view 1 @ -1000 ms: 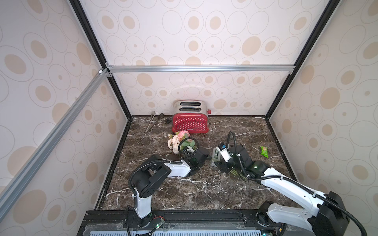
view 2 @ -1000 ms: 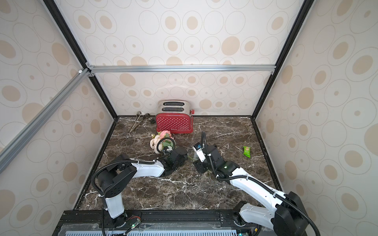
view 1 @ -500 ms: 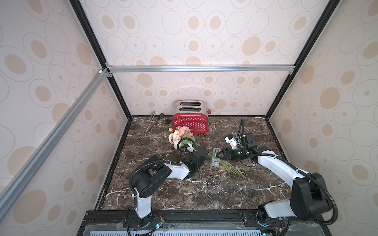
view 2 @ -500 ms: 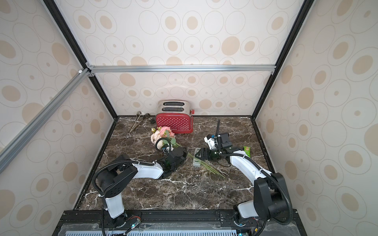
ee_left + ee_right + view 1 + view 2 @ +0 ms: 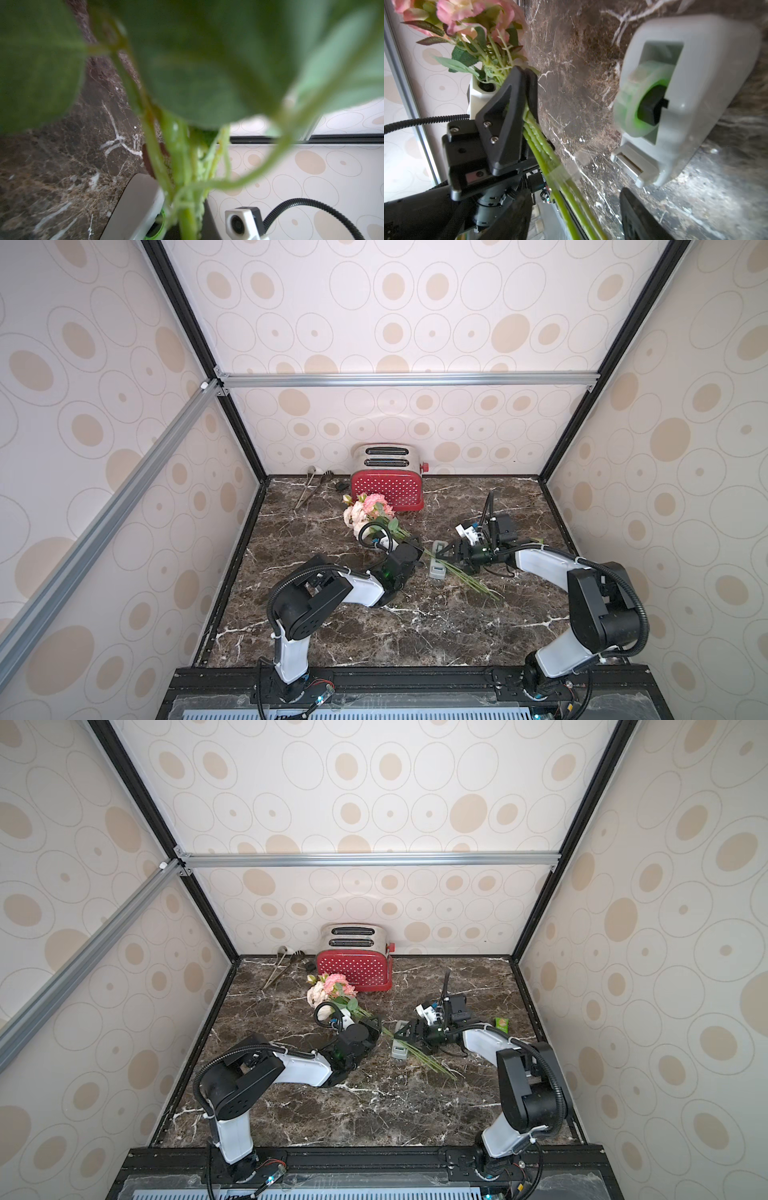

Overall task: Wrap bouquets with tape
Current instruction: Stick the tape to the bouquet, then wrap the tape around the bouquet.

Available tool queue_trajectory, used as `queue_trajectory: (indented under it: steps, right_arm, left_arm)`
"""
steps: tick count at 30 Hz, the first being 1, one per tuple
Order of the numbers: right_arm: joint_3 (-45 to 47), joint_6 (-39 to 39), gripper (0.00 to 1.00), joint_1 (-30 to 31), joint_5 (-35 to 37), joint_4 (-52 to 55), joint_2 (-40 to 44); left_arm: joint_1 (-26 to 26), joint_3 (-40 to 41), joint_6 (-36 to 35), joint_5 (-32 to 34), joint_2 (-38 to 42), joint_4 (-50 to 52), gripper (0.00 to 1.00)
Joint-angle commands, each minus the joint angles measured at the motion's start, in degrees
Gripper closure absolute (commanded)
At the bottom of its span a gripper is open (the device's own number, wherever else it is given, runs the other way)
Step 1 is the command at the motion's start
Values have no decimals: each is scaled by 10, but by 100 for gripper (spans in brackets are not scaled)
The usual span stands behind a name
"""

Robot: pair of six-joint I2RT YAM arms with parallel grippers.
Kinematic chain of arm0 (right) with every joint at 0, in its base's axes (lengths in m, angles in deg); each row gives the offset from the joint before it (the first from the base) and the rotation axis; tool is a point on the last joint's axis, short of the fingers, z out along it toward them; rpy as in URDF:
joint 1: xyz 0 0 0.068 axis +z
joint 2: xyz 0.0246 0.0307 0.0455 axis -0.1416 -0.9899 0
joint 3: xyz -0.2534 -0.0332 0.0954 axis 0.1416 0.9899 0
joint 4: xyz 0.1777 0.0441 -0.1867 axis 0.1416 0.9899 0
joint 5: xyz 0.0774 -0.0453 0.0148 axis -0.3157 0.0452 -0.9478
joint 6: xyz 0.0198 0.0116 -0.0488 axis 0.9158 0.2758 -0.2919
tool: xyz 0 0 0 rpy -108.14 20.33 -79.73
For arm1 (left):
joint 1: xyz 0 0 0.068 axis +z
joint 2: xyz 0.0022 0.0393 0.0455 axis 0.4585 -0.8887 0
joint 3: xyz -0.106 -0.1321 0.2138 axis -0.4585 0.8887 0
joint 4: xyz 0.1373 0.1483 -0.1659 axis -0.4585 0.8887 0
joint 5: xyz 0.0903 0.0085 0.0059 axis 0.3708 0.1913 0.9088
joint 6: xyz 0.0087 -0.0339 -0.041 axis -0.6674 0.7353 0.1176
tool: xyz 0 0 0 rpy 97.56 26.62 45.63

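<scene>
Left gripper (image 5: 417, 551) is clamped on the bouquet (image 5: 370, 510) stems in both top views, blooms near the toaster (image 5: 386, 489); right gripper (image 5: 445, 551), jaws apart, straddles the stems beside the tape dispenser (image 5: 437, 568). Left wrist: blurred leaves and stems. Right wrist: dispenser just beside the pinched stems.

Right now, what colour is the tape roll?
Pale green tape roll, brighter green core; clearest in right wrist view.

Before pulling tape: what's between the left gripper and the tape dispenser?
Right wrist view: bare marble tabletop between the left gripper, shut on the bouquet stems, and the tape dispenser; a faint clear strip, possibly tape, reaches off the stems.
</scene>
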Motion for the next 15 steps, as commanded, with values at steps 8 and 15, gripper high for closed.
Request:
queue_trajectory:
  steps: [8, 15]
  right_arm:
    - [54, 165, 41, -2, -80, -206, -42]
    - [64, 230, 47, -3, -91, -287, -59]
  left_arm:
    - [5, -2, -18, 2, -10, -54, 100]
    - [5, -3, -18, 0, -13, -57, 100]
